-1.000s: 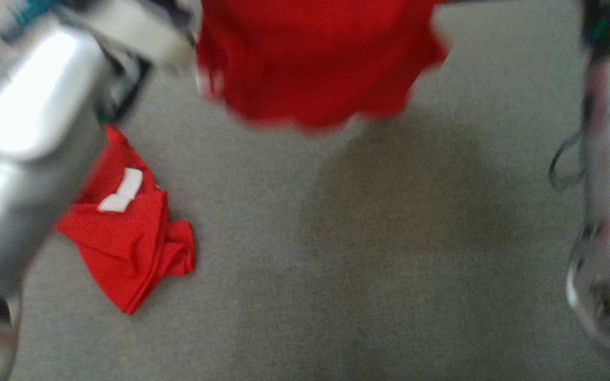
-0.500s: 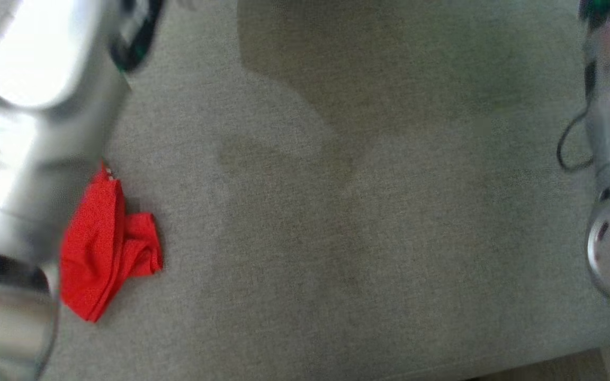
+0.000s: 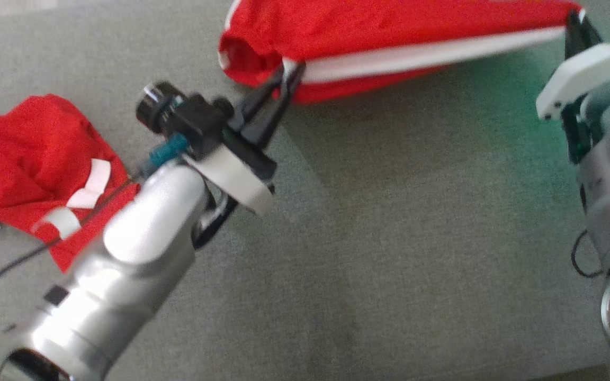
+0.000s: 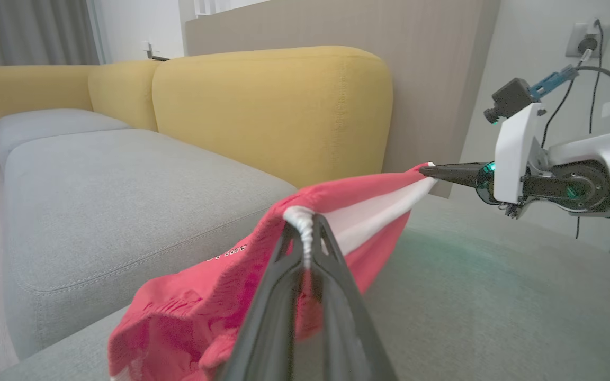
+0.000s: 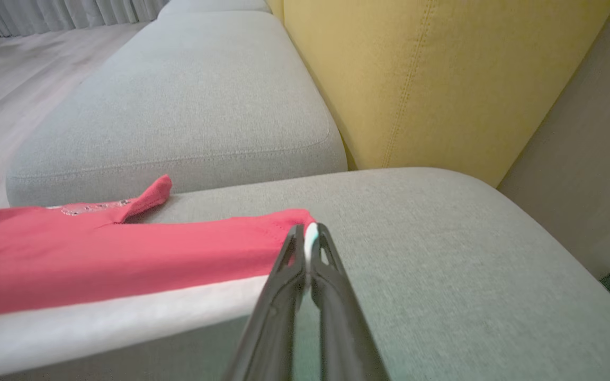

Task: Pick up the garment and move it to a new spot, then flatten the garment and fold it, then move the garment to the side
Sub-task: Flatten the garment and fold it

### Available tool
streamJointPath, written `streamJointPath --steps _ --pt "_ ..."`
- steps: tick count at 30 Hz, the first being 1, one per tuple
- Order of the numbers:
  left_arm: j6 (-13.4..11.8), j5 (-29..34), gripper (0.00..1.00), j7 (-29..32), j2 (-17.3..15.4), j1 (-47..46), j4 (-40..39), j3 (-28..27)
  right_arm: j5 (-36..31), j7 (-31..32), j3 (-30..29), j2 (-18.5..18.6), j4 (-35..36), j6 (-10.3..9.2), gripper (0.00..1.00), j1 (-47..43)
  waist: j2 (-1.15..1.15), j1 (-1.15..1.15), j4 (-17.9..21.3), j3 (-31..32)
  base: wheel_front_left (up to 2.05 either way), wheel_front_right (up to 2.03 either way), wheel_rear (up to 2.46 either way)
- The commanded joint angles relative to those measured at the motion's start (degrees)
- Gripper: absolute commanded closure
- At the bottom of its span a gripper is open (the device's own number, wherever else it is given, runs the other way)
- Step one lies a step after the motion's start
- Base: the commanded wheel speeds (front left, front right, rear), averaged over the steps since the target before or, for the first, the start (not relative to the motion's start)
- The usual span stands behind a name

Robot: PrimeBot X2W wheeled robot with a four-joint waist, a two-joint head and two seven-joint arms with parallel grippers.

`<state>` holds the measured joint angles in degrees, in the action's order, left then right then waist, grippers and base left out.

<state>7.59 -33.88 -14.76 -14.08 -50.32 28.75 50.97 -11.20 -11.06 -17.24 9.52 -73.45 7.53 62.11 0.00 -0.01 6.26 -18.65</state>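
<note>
The garment [image 3: 389, 32], red with a white band, is being held stretched in the air between both grippers, above the grey cushion [image 3: 416, 238]. One end of its white edge is being pinched by the left gripper [image 3: 287, 71], whose fingers are being pressed tight on a bunched fold of cloth. The other end is being pinched by the right gripper [image 3: 575, 24], its fingers likewise being pressed together on the white edge. The band is being pulled nearly straight between the two grips, while the red cloth beside the left gripper is being left to sag in loose folds. A second garment [image 3: 24, 143], red with white strips, is being left crumpled on the cushion at the robot's left, apart from the held one. A yellow backrest [image 4: 273, 106] is being shown behind the cushion.
</note>
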Motion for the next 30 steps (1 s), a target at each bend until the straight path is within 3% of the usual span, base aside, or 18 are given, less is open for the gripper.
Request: streamJointPath --steps 1,9,21,30 --pt "-0.11 0.57 1.00 -0.23 -1.31 -1.59 -1.83 -1.98 0.25 0.15 0.91 0.33 1.31 -0.04 1.00 0.25 0.00 0.01 -0.32 1.32 0.00 0.00 0.00" --pt "-0.60 6.06 1.00 -0.23 2.41 8.65 -4.97 -3.21 4.33 3.14 2.68 3.94 0.06 -0.04 1.00 -6.86 0.00 0.01 -0.50 8.53 0.00 0.00 0.00" --pt "-1.36 9.42 1.00 -0.24 6.72 21.33 -9.44 -3.49 10.20 3.22 -1.71 8.83 0.45 -0.04 1.00 -16.59 0.00 0.01 -0.67 16.19 0.00 0.00 0.00" --pt "-1.38 10.46 1.00 -0.24 8.35 25.59 -10.33 -3.69 11.73 3.23 -3.21 7.77 5.26 -0.04 1.00 -20.33 0.00 0.01 -1.47 16.42 0.00 0.00 0.00"
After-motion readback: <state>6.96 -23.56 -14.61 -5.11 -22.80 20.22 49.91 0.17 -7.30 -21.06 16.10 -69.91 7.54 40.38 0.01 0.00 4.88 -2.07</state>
